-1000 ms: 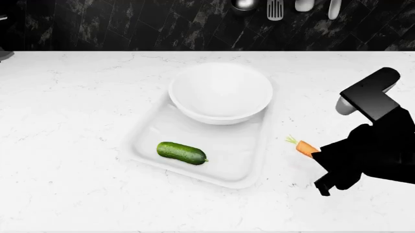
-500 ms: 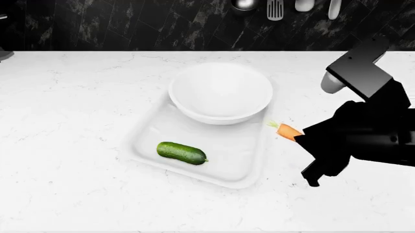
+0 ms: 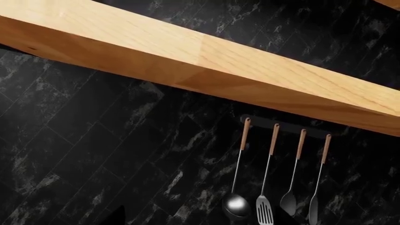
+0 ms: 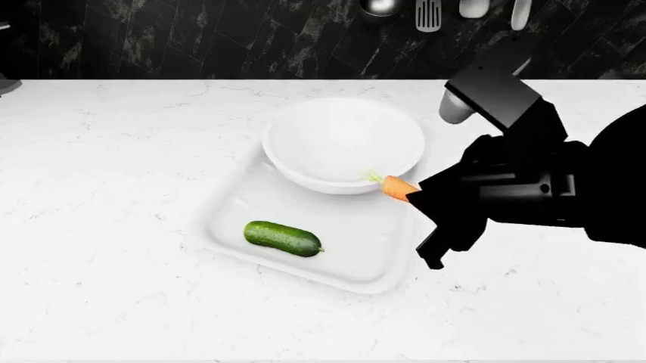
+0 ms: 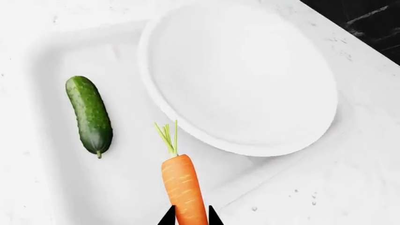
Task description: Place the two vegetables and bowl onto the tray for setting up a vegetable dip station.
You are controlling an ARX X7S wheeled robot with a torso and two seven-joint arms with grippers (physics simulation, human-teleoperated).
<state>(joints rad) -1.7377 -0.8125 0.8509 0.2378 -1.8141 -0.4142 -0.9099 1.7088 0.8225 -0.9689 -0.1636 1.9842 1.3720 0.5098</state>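
The white rectangular tray (image 4: 237, 227) lies mid-counter with the round white bowl (image 4: 343, 144) on its far end and the dark green cucumber (image 4: 283, 238) lying on its near part. My right gripper (image 4: 412, 195) is shut on the orange carrot (image 4: 397, 186), held in the air over the tray's right rim, beside the bowl, green stem pointing toward the bowl. In the right wrist view the carrot (image 5: 182, 185) sticks out from between the black fingertips (image 5: 167, 216), above the tray (image 5: 56, 84), with the cucumber (image 5: 91, 115) and the bowl (image 5: 240, 79) beyond. My left gripper is out of view.
A black tiled wall runs behind the white marble counter (image 4: 101, 151). Kitchen utensils (image 4: 428, 15) hang on that wall. The left wrist view shows only a wooden shelf (image 3: 200, 61), the wall and the hanging utensils (image 3: 262, 206).
My right arm has lifted the carrot and carried it left, from over the counter to over the tray's right rim next to the bowl. Cucumber and bowl have stayed put.
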